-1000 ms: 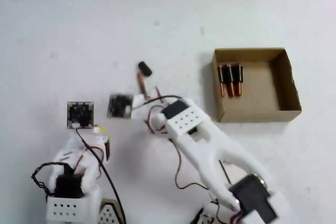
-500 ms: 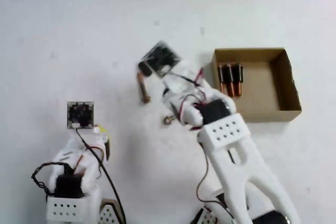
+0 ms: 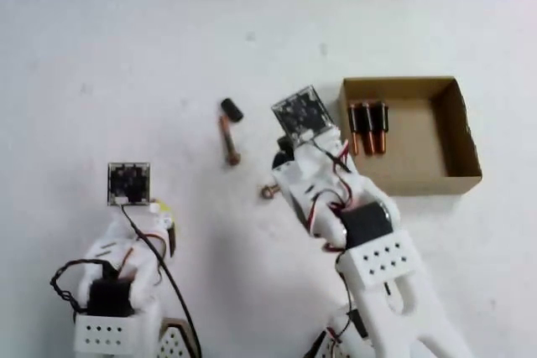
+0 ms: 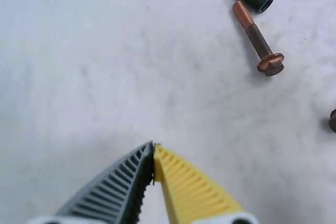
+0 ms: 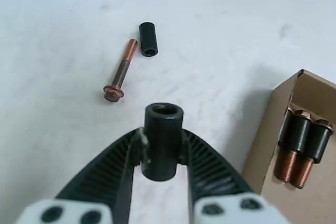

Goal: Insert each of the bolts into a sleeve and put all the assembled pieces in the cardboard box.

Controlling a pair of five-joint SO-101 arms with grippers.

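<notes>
My right gripper (image 5: 161, 136) is shut on a black sleeve (image 5: 163, 140) that it holds upright above the table, its open bore facing the camera. In the high view this arm (image 3: 323, 186) sits just left of the cardboard box (image 3: 457, 136). Three bolts in sleeves (image 3: 367, 127) lie in the box, side by side. On the table lie a loose copper bolt (image 3: 228, 142) and, at its tip, a second black sleeve (image 3: 232, 110). Another bolt (image 3: 268, 192) lies beside the right arm. My left gripper (image 4: 154, 153) is shut and empty, low at the near left.
The box's near wall (image 5: 270, 145) stands close to the right of my right gripper. The white table (image 3: 126, 64) stretches open to the far left. The left arm's base and cables (image 3: 109, 291) sit at the front edge.
The right arm has swung from the table's middle toward the box and pulled back a little, carrying the sleeve. A bolt it covered now lies bare beside it. The left arm has not moved.
</notes>
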